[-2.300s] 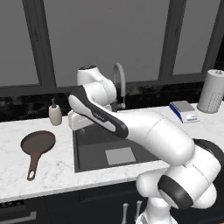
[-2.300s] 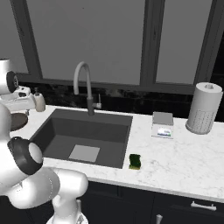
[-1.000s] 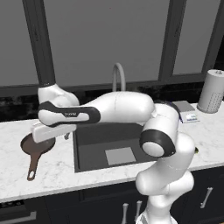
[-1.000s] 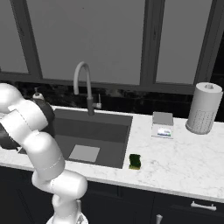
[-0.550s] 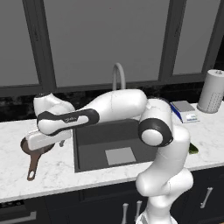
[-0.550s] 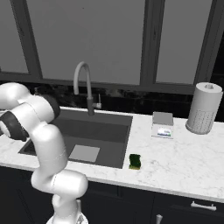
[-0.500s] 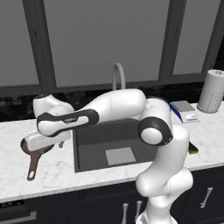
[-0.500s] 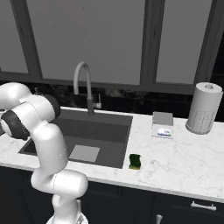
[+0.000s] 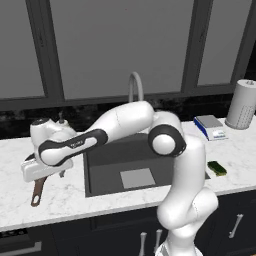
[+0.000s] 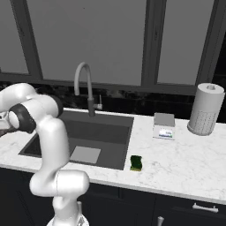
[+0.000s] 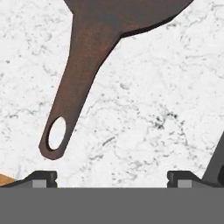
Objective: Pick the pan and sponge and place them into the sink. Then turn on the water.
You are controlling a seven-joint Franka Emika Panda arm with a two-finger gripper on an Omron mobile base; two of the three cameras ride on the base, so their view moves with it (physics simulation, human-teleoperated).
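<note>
The dark-brown pan lies on the white marble counter left of the sink [image 9: 100, 172], and my arm covers most of it. Its long handle [image 9: 38, 192] sticks out toward the counter's front edge. In the hand view the handle [image 11: 81, 78] runs down from the pan body to its loop hole, close above the left finger tip [image 11: 42, 177]. My gripper [image 11: 111, 178] hangs low over the counter, open, with bare marble between its tips. The green sponge [image 9: 216, 168] [image 10: 136, 163] rests on the counter right of the sink [image 10: 112, 164]. No stream runs from the faucet [image 10: 83, 76].
The grey gooseneck faucet [image 9: 134, 88] stands behind the basin. A small scale [image 9: 210, 123] [image 10: 163, 120] and a paper towel roll [image 9: 244, 104] [image 10: 205, 109] stand at the back right. Dark windows back the counter.
My arm has swung from above the sink to the left and come down over the pan. In the last half second it has kept moving, left and toward the counter's front edge.
</note>
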